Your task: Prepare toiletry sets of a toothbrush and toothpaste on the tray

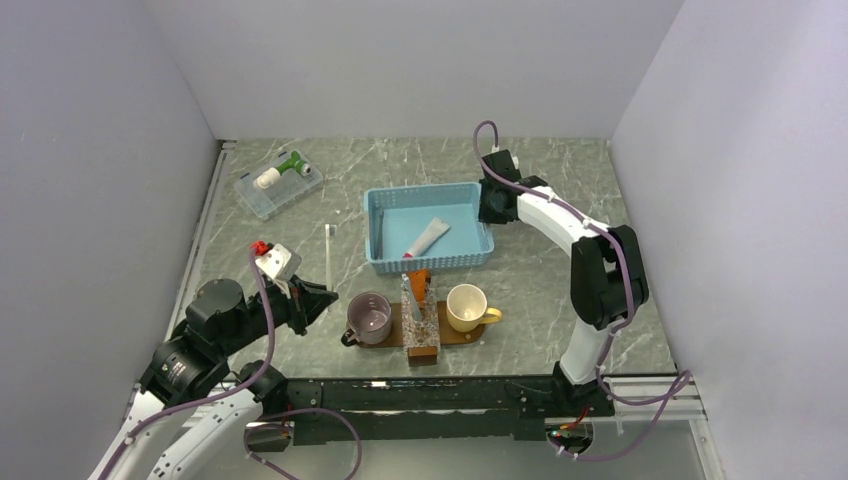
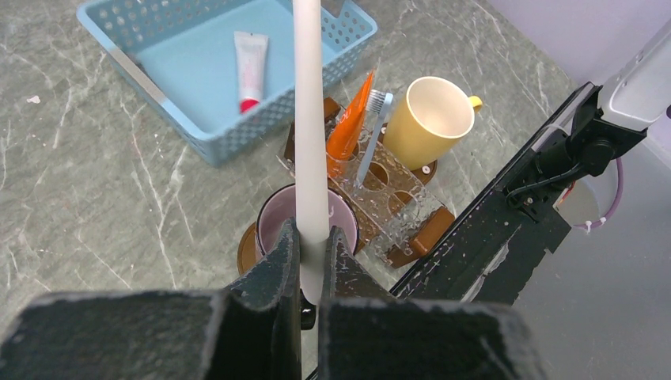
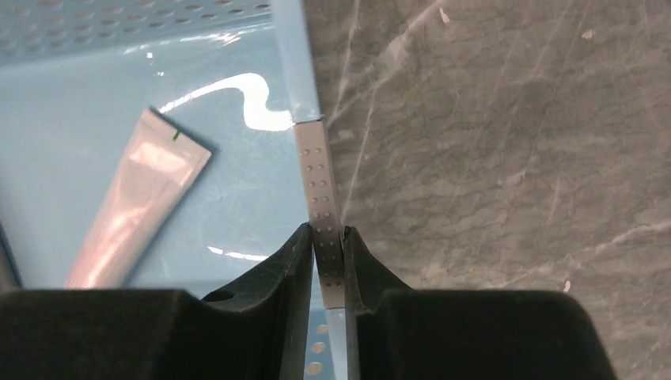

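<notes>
**Toothbrush clamped beside the tray, basket wall pinched**

Toothbrush [image 2: 308, 119] sits in my left gripper [image 2: 312, 253]. My fingers are closed tight on its pale handle, and the long stick runs straight out past them. It is held just off the left end of the tray [image 1: 462, 337], near the purple mug [image 2: 273, 222] standing on that end. At the tray's middle a clear rack [image 2: 388, 198] holds the orange toothpaste [image 2: 348, 127] with a grey-headed brush [image 2: 372, 134] beside it. A yellow mug [image 2: 431, 119] stands on the tray's right end. Behind the tray is the blue basket [image 3: 316, 182]. My right gripper [image 3: 327, 261] pinches its right wall, one finger inside and one outside. A white tube [image 3: 134, 206] lies flat in the basket.
</notes>
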